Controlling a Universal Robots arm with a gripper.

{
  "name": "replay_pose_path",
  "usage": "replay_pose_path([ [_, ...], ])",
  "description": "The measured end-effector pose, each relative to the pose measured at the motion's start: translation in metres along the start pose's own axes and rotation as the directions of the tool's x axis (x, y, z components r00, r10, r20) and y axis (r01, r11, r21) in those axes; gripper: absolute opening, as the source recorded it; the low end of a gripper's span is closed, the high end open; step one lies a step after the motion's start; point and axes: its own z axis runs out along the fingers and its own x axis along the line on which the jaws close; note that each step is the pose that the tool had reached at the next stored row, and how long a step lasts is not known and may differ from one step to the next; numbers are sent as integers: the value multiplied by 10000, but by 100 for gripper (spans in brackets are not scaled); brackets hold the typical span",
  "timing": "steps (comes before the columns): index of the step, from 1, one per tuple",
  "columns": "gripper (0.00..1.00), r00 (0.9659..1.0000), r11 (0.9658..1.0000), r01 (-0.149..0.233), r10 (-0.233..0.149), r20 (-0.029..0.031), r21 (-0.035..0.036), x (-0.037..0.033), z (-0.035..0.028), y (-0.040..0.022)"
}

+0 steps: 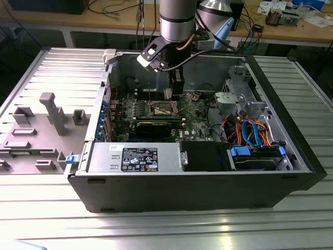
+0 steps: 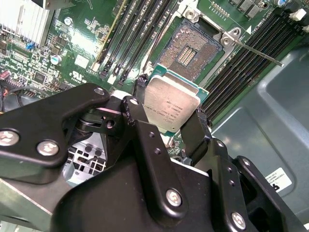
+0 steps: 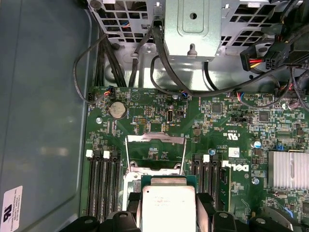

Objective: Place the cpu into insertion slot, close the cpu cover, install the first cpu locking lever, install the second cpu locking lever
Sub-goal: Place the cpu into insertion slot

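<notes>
Cpu [image 2: 171,108] placement is the step in hand: the gripper [image 2: 170,110] is clamped on the chip by two opposite edges, silvery top facing out, and holds it near the insertion slot [image 2: 187,55] without touching it. In the exterior view the gripper [image 1: 175,92] hangs in the upper middle of the frame, inside the open computer case [image 1: 208,192] above the motherboard [image 1: 195,112]. The slot's contact field lies bare, the cpu cover [image 3: 155,138] stands swung open beyond it, and a locking lever [image 2: 256,50] sticks out free, so nothing is installed yet. By my judgement, seating the cpu calls for squaring its edges to the slot's rim and bringing it down flat, since a tilted entry could harm the contacts.
</notes>
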Motion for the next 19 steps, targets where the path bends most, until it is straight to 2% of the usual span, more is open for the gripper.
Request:
replay_pose_path([
  [4,54,9989,9989,-466,466,41,0,0,61,-7],
  [6,54,9988,9988,-487,487,44,-1,4,73,-32],
  [9,54,9988,9988,-486,486,43,-1,36,111,-109],
  [19,54,9989,9989,-472,472,43,0,107,266,-178],
])
